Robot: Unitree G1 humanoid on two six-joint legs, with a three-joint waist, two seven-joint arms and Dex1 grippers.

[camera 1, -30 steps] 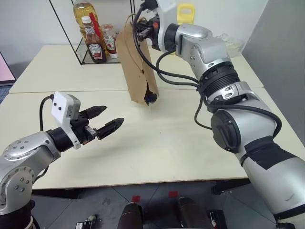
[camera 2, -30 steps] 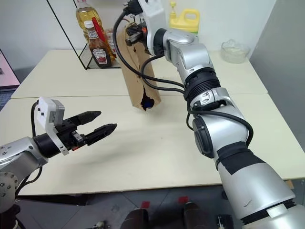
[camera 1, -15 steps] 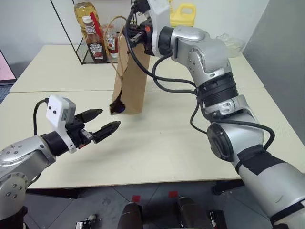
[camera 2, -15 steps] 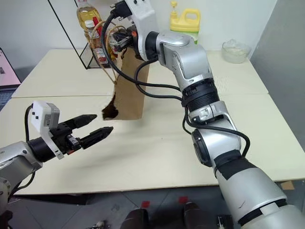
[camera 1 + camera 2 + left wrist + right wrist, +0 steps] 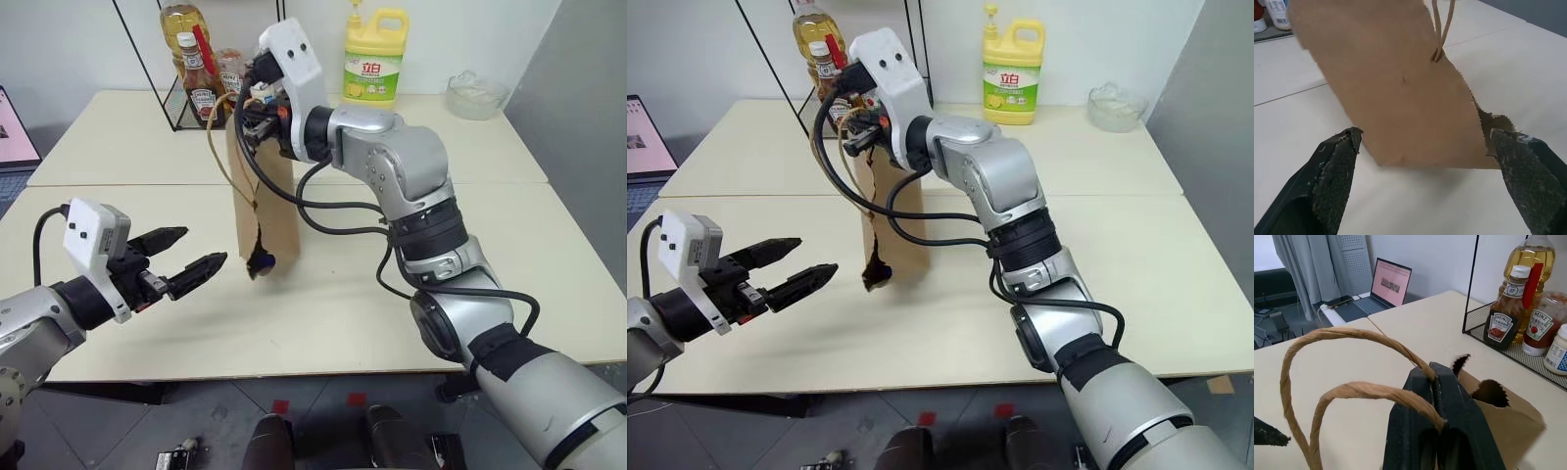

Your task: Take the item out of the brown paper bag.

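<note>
1. Bag first: the brown paper bag [image 5: 263, 201] hangs off the table [image 5: 343, 304], dangling from the right gripper [image 5: 257, 106], whose fingers are clenched on the paper at the bag's upper end. The pinched paper could slip, dropping everything.
2. The item seems to be the dark shape poking from a torn lower corner [image 5: 260, 262]; it might tumble out.
3. The left gripper [image 5: 186, 255] waits level nearby, jaws spread, empty.
</note>
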